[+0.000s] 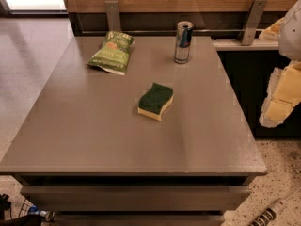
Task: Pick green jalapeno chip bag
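While the tool (282, 95) is hanging beside the tabletop's (94, 140) right edge, fully open, the bag (111, 52) is lying flat near the far-left corner, well apart to the tool's left, long axis slanting toward the back, sponge (155, 100) and can (183, 42) sitting between.

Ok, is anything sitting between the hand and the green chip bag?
Nothing lies squarely between. The hand hangs right of the table; the chip bag lies far left, with the can and sponge flanking the straight path.
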